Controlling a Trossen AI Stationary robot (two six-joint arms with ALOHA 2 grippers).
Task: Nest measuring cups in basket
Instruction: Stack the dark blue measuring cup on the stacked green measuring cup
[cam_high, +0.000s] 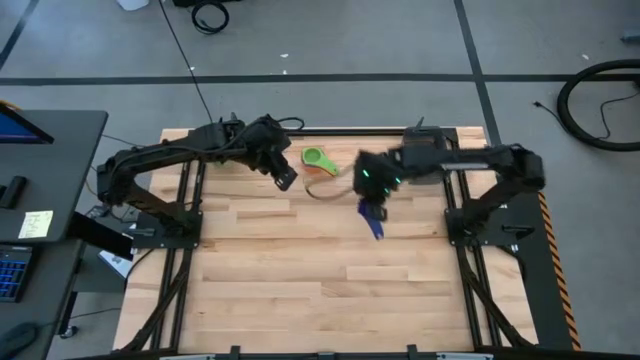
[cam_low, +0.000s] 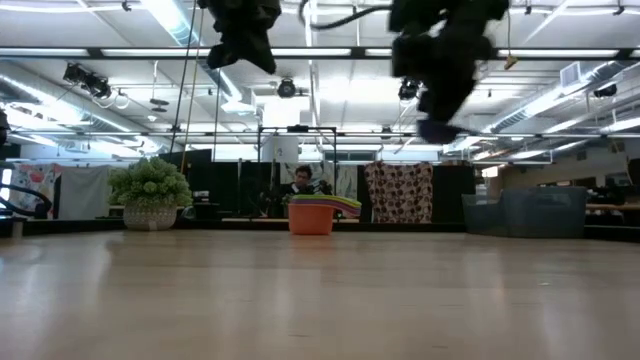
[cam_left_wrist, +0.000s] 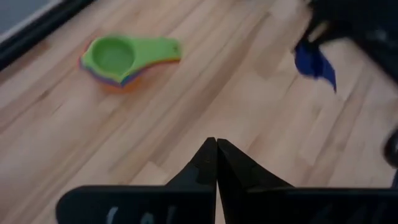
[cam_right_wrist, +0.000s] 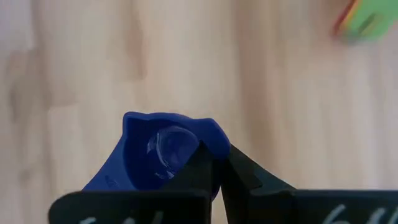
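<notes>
Right wrist view: my right gripper (cam_right_wrist: 219, 163) clenched on the dark blue cup (cam_right_wrist: 163, 152), raised, near the nested stack (cam_high: 318, 160). I'd centre over its green cup (cam_left_wrist: 115, 55), handles aligned. Left gripper (cam_left_wrist: 216, 155) closed empty beside it.

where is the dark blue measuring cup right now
The dark blue cup is held in the right hand, above the table's far middle, right of the nested cup stack.

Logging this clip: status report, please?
Right hand shut on dark blue plastic measuring cup, raised. Left hand shut, empty. Green-topped nested cup stack unobstructed.
</notes>
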